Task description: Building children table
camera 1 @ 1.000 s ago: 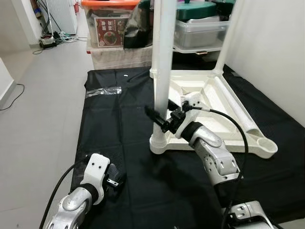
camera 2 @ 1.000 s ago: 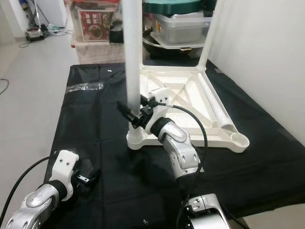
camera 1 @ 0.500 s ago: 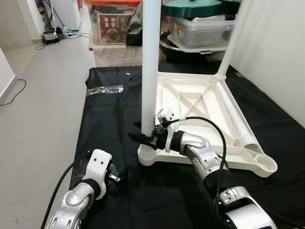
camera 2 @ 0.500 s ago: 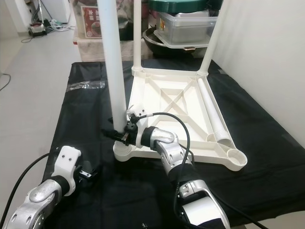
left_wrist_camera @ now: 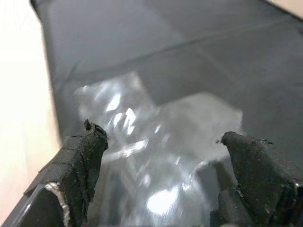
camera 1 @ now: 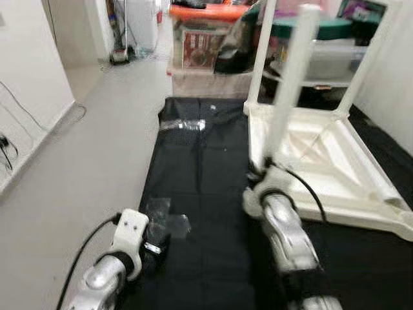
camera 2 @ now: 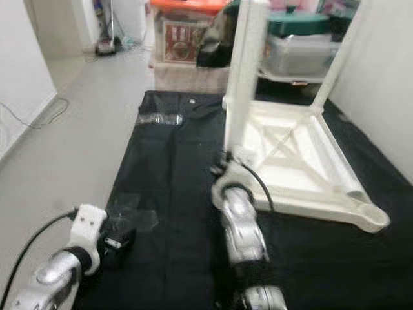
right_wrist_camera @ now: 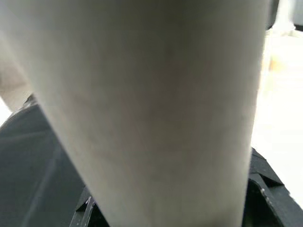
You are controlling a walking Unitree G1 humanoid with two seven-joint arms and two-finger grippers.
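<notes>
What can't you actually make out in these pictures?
- Right end effector: right wrist view, white table leg blocks its fingers.
- Boxes behind: eye views, labels blurred.
- Fourth leg socket: table top cut off by edge.
- Clear plastic wrap: contents unclear.

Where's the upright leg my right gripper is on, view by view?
Left eye: leg right of centre, at the tabletop's near left corner, right gripper at its foot.
Right eye: centre, same corner.
Right wrist: close up between the jaws.
Shared landmark: black cloth.
</notes>
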